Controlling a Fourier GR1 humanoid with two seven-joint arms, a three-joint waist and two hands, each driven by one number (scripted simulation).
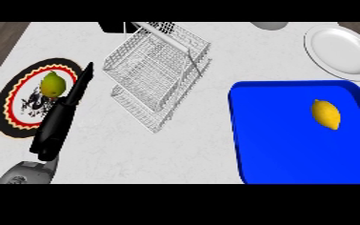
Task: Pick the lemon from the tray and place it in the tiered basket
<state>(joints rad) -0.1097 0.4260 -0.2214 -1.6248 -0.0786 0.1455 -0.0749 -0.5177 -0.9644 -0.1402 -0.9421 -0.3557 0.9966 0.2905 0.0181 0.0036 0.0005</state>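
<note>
The lemon (325, 114) is seen lying on the blue tray (281, 143), toward the tray's right side, untouched. The tray is placed at the right of the white surface (190, 148). The wire tiered basket (156, 74) is located at upper centre, well apart from the tray; nothing is seen inside it. The left robot hand (60, 119) is found at the left, fingers held straight and extended up toward the top of the view, nothing grasped. Its fingers are seen overlapping the right edge of a round patterned plate (28, 100), on which a yellow-green fruit (53, 84) is resting just beside the fingers. The right robot hand is not observed in the view. A white plate (336, 52) is noted at the upper right corner, beyond the tray. Part of a grey object (270, 25) is cut by the top edge.
</note>
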